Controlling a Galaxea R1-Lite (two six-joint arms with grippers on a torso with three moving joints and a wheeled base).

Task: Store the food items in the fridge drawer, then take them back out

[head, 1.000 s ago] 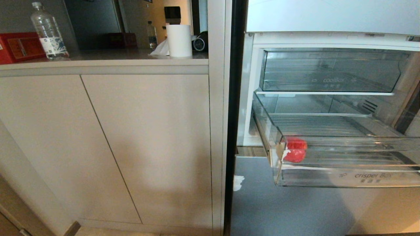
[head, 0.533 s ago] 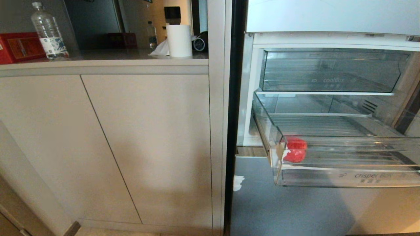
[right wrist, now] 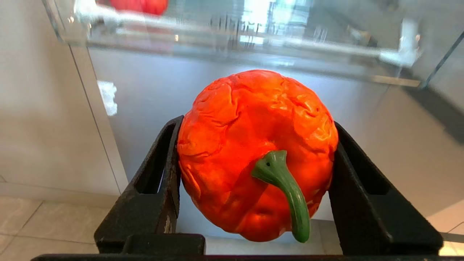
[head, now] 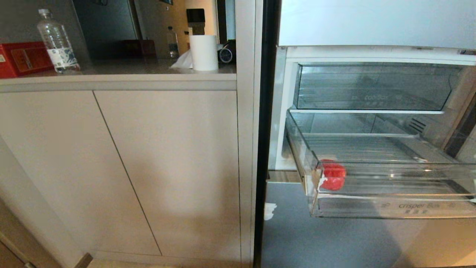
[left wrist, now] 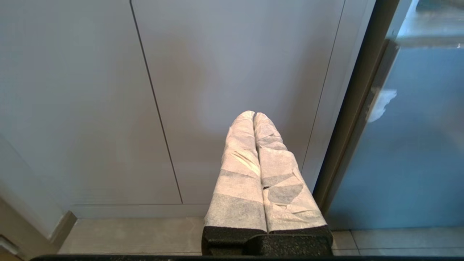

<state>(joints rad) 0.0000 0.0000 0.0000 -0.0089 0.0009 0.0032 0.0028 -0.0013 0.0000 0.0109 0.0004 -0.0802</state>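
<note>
My right gripper (right wrist: 257,123) is shut on one food item, a wrinkled glossy red pepper (right wrist: 250,108) with a green stem, held below the front of the fridge drawer (right wrist: 232,40). Neither arm shows in the head view. There the clear fridge drawer (head: 394,208), lettered "crisper Box", stands pulled out. A second red food item (head: 332,175) lies in its front left corner and also shows at the edge of the right wrist view as a red food item (right wrist: 139,4). My left gripper (left wrist: 253,114) is shut and empty, parked facing a cabinet door.
Above the pulled-out drawer sits another clear drawer (head: 372,87), pushed in. A beige cabinet (head: 148,167) stands to the left, its counter bearing a water bottle (head: 56,41), a red box (head: 22,57) and a paper roll (head: 203,52). Tiled floor lies below.
The whole head view has shifted slightly downward, so the camera moved. The red item in the drawer has stayed in its corner.
</note>
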